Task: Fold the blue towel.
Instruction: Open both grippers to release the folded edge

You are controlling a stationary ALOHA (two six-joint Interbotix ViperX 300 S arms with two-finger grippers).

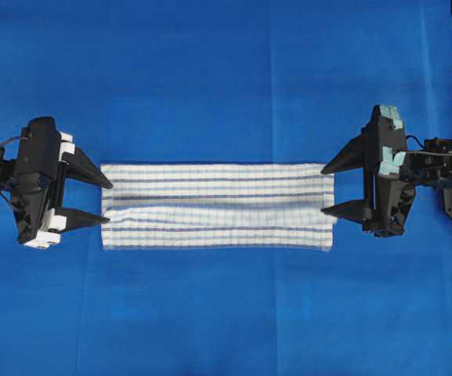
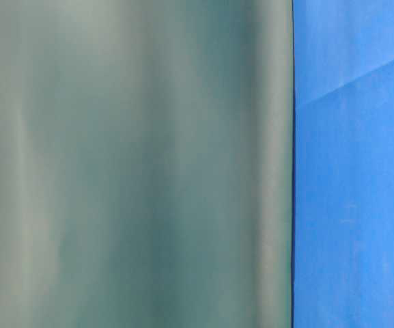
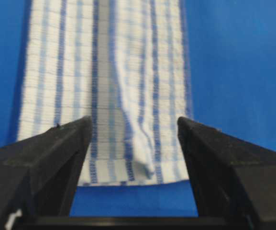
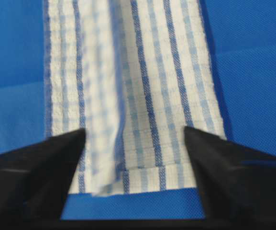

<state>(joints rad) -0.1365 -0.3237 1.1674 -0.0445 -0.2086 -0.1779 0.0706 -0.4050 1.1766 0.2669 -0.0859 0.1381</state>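
Towel (image 1: 218,206) stretched flat from nine to three, one short end at each pincer, left (image 1: 84,197) and right (image 1: 347,188), both spread wide, gripping nothing.

No readable text

No words, labels, brands, numbers or signs can be read in any of the four views.
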